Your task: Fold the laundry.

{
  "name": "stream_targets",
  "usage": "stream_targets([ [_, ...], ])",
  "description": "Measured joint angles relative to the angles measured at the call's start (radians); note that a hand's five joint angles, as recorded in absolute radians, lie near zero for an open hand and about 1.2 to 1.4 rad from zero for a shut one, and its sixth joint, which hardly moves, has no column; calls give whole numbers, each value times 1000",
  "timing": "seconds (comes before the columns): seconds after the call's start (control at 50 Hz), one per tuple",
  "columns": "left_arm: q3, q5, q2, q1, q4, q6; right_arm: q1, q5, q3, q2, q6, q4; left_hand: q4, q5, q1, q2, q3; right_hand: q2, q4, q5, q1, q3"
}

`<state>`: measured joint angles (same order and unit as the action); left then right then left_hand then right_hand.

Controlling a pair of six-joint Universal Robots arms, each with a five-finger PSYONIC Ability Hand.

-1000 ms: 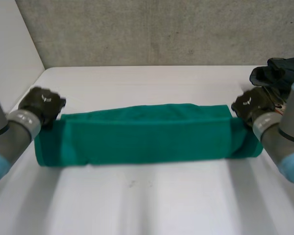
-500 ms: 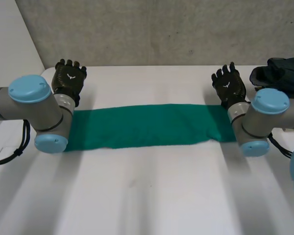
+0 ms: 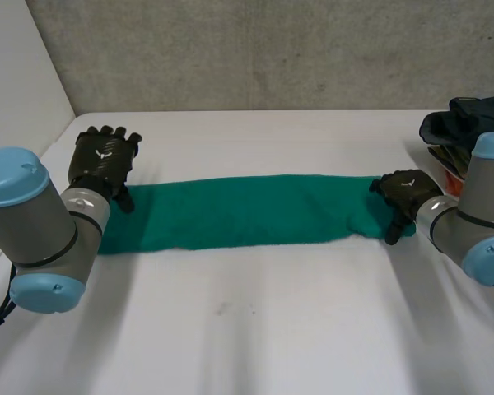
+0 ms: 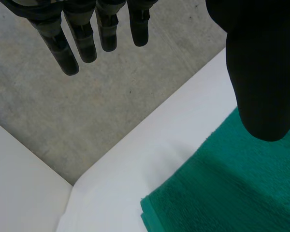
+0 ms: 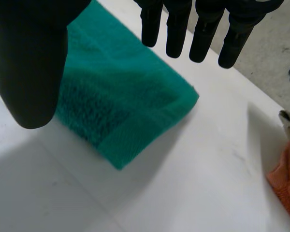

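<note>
on the worktop (image 3: 255, 329), head view: green towel (image 3: 247, 211) lies as a long narrow folded strip. left hand (image 3: 103, 160) is at its left end, right hand (image 3: 403, 193) at its right end. dark clothes pile (image 3: 469, 123) sits beside the right arm.
left wrist view: fingers (image 4: 87, 34) straight, holding nothing, towel corner near the thumb.
right wrist view: fingers (image 5: 203, 29) straight and spread over the towel end, empty.
lengthwise folds look done; crosswise folds and the pile are left, i'd say.
</note>
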<state>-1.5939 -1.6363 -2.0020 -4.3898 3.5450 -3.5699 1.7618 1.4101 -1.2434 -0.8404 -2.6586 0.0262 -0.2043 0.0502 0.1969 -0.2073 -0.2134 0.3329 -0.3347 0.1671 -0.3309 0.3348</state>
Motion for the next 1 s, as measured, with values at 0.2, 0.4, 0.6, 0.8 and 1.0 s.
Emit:
stream_targets([
  [0.2,-13,1,-3,-1,0,-5,-43,55,0,47,59,-19,0,0,0,0,0,842,-846,823,-777,844],
  [0.4,-48,1,61,-2,0,-4,-194,115,-172,-138,142,-58,0,0,0,0,0,842,-862,831,-777,851],
  [0.6,-117,3,137,-12,0,-3,-378,127,-266,-240,463,-100,0,0,0,0,0,842,-865,831,-777,851],
  [0.8,-132,13,167,-16,0,0,-105,89,-229,-297,448,-234,0,0,0,0,0,842,-865,837,-777,857],
  [1.0,-138,12,182,-10,0,2,345,-84,-186,-219,388,-437,0,0,0,0,0,842,-866,838,-777,859],
])
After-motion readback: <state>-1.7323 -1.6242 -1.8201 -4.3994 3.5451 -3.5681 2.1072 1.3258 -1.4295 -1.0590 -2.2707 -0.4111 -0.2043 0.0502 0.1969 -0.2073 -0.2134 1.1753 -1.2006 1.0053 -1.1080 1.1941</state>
